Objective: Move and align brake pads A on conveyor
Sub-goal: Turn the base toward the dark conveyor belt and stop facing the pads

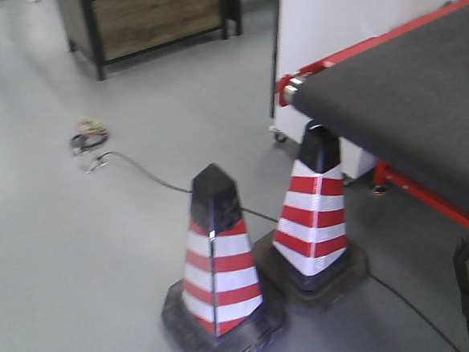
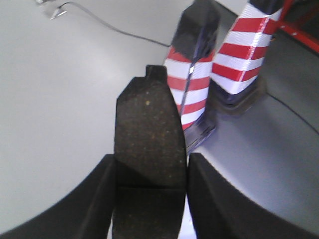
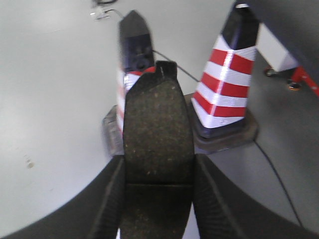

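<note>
A: What has the left gripper [image 2: 149,199] got?

B: A brake pad [image 2: 149,149]; the two dark fingers [image 2: 99,199] are closed against its long edges, one on each side, and the pad runs out from between them toward the far side of the view; its grainy friction face is toward the camera, a thin groove crosses it low down between the fingers, and a small tab caps the far end.

A: And the right gripper [image 3: 157,199]?

B: Much the same; its fingers [image 3: 107,204] press on both sides of a second brake pad [image 3: 157,139], which sticks out away from the wrist, groove just at finger level, notched tab at the far tip.

A: Where are they relative to the conveyor [image 1: 422,98]?

B: Both wrist views look past the pads at grey floor [image 1: 79,259] and two red-and-white striped traffic cones [image 1: 217,266]; the pads are held in the air, touching only the fingers; in the front view the conveyor's dark felt-like belt fills the right side, red-edged, with a white side panel [image 1: 352,15] behind; the cones stand on the floor just left of its near corner.

A: Anything else?

B: A black cable [image 1: 137,171] trails across the floor to the far left; a wooden cabinet [image 1: 155,16] stands at the far wall; whether any pads lie on the belt, I cannot tell.
</note>
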### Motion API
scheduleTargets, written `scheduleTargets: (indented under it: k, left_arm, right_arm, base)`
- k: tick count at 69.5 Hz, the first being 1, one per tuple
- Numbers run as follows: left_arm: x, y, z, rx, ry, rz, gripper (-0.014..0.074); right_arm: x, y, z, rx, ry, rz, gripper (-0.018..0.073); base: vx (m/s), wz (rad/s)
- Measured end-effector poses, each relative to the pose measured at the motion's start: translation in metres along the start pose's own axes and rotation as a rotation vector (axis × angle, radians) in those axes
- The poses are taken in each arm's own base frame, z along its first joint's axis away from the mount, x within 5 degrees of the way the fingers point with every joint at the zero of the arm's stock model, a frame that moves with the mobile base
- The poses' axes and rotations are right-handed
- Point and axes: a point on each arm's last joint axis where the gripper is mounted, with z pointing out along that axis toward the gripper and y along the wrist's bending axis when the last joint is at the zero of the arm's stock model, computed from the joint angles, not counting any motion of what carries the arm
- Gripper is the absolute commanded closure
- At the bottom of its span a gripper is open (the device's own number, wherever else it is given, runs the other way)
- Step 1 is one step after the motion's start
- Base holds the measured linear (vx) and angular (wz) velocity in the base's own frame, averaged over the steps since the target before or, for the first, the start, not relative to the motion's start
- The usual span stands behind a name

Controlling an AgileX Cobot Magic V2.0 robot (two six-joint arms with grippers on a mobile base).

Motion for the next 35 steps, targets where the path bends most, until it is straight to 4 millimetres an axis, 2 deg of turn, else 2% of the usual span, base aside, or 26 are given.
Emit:
scheduleTargets:
  k: [35]
  left_arm:
    - [0.0000, 0.0000, 0.0000, 0.000, 0.000, 0.000, 0.0594]
  right_arm:
    - [0.0000, 0.0000, 0.0000, 0.000, 0.000, 0.000, 0.0417]
  base:
    - [0.35, -0.57]
